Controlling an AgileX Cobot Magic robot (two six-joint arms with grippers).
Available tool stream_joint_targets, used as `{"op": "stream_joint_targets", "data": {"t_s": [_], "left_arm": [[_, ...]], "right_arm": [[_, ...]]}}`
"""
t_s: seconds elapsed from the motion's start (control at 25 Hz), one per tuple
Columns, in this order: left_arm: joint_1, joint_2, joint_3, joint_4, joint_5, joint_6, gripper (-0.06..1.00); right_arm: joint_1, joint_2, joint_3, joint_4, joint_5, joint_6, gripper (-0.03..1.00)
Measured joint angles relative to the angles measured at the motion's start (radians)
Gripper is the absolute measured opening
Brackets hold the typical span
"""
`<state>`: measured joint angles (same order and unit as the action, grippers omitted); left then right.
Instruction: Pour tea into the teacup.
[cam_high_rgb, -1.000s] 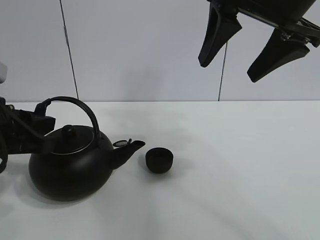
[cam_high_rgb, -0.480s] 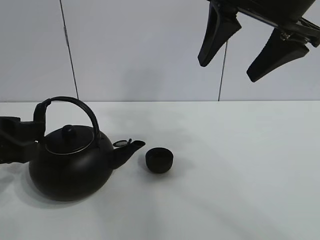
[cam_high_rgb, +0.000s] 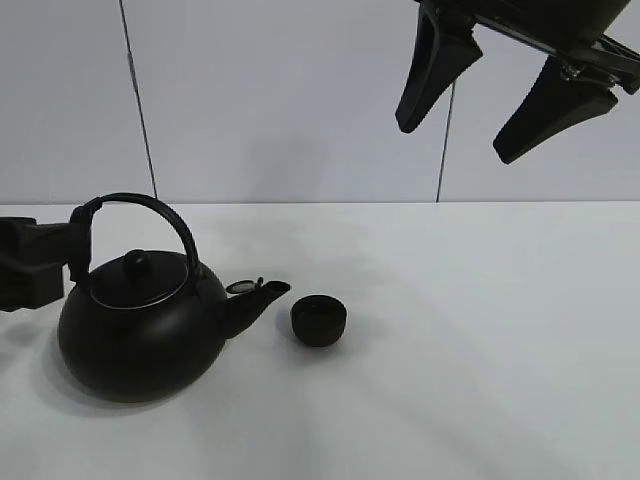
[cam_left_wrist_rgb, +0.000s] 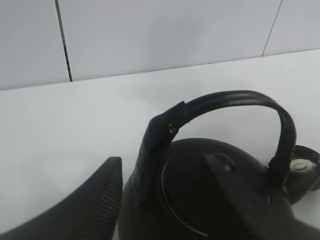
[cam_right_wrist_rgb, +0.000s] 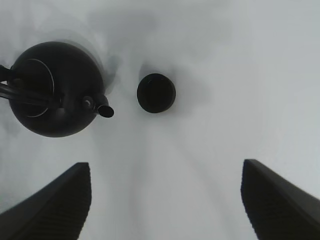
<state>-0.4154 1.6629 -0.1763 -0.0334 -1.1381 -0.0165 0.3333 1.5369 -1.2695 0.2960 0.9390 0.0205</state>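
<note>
The teacup (cam_high_rgb: 319, 321), small, black and without a handle, stands on the white table just right of the kettle's spout (cam_high_rgb: 262, 292); from above, the teacup (cam_right_wrist_rgb: 156, 93) appears as a dark disc. The big black kettle (cam_high_rgb: 140, 335) rests on the table with its arched handle (cam_left_wrist_rgb: 235, 97) upright. My left gripper (cam_high_rgb: 72, 252) is at the handle's left end, open; in the left wrist view, the left gripper (cam_left_wrist_rgb: 161, 160) straddles the handle's base, one finger (cam_left_wrist_rgb: 95, 205) clearly apart from it. My right gripper (cam_high_rgb: 455, 140) hangs high above the table, open and empty, also seen as right gripper (cam_right_wrist_rgb: 166, 165).
A white table (cam_high_rgb: 480, 350) stretches to the right of the cup. A pale panelled wall (cam_high_rgb: 300, 100) stands behind the table's far edge.
My left gripper has opened off the kettle's handle and drawn back a little to the left. Kettle, teacup and right arm have not moved.
</note>
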Motion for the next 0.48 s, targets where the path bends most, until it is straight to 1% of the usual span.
{"op": "stream_joint_targets", "data": {"t_s": [0.12, 0.28, 0.4, 0.48], "left_arm": [[0.000, -0.045, 0.019, -0.002, -0.001, 0.025, 0.35], [0.000, -0.121, 0.027, -0.002, -0.001, 0.030, 0.35], [0.000, -0.171, 0.005, -0.002, -0.001, 0.030, 0.35], [0.000, -0.190, -0.032, -0.002, -0.001, 0.031, 0.35]], "right_arm": [[0.000, 0.000, 0.000, 0.000, -0.001, 0.000, 0.57], [0.000, 0.000, 0.000, 0.000, -0.001, 0.000, 0.57], [0.000, 0.000, 0.000, 0.000, -0.003, 0.000, 0.57], [0.000, 0.000, 0.000, 0.000, -0.004, 0.000, 0.57]]}}
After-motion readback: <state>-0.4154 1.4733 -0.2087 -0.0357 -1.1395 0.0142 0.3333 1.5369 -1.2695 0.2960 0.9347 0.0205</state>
